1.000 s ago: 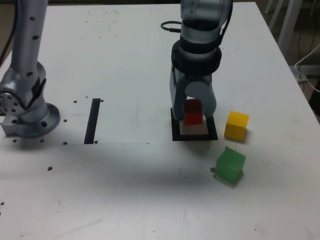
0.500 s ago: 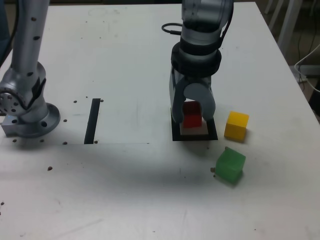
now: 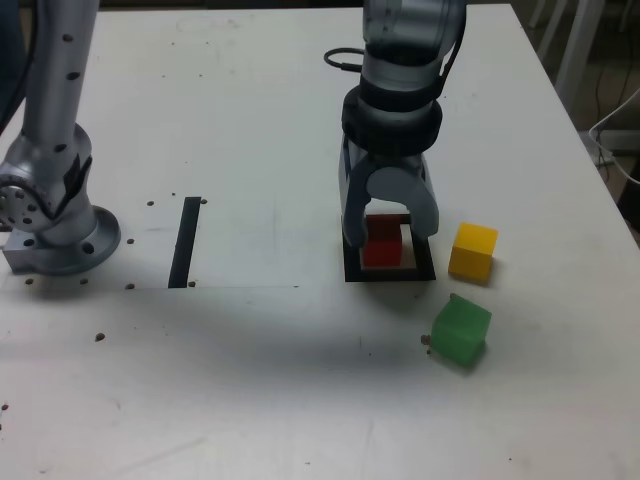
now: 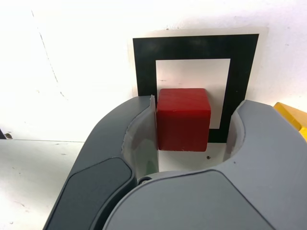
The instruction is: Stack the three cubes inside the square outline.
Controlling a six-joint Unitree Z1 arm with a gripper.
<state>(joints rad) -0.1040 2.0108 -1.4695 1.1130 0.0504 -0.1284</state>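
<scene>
The claw [image 3: 388,232] points down over the square outline [image 3: 389,273], and its two grey fingers stand apart. In the wrist view one finger [image 4: 144,139] lies against a side of the red cube [image 4: 183,119], while the other finger [image 4: 237,139] stands clear of the cube with a strip of white and black tape showing between them. The claw [image 4: 191,141] therefore brackets the red cube without clamping it.

The red cube [image 3: 381,243] rests on the desk [image 3: 250,380] at the square outline [image 4: 144,62]. The wrist view shows it sitting on the white centre, just inside the black band on the side nearest the camera, close to one side band as well, so it is not centred in the frame.

The yellow cube [image 3: 473,251] sits on the desk just beside the outline, on the exterior view's right, apart from the tape. A corner of it [image 4: 293,117] peeks past the claw in the wrist view. The green cube [image 3: 461,331] lies nearer the camera than the yellow one in the exterior view, turned at an angle, and apart from both the yellow cube and the outline.

On the exterior view's left a straight black strip [image 3: 186,242] lies on the desk, well apart from the cubes, and the arm's grey base [image 3: 55,215] stands beyond it at the desk's edge. A black cable [image 3: 343,53] loops behind the arm.
</scene>
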